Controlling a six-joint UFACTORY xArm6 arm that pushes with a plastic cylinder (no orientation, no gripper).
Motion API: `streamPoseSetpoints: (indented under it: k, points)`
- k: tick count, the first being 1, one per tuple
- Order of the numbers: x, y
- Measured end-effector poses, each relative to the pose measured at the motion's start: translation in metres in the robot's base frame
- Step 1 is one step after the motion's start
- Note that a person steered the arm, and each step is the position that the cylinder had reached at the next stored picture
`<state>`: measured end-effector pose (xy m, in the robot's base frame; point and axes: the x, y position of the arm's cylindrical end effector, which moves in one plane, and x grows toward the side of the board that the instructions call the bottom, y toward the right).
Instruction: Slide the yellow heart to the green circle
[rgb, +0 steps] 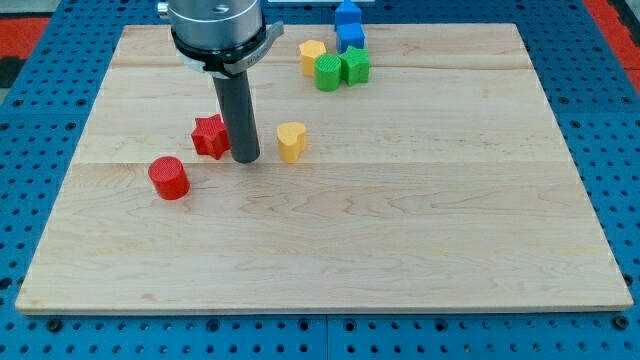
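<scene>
The arm carries no pincer, only a rod. My tip (246, 158) stands on the wooden board (400, 250) between the red star (209, 135) – just beside it – and the yellow heart (291, 141). The green circle (327, 72) sits well apart, near the view's top.

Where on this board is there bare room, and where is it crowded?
Bare: the board below the red cylinder and yellow heart, plus its right side. Crowded: top centre, around the green circle; my tip stands between red star and heart.
</scene>
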<state>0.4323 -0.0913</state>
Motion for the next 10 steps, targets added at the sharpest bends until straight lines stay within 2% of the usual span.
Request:
streamPoseSetpoints:
  k: [3,5,10]
  points:
    - [0.005,-0.001]
    - [0.005,0.059]
    - [-0.095,0.103]
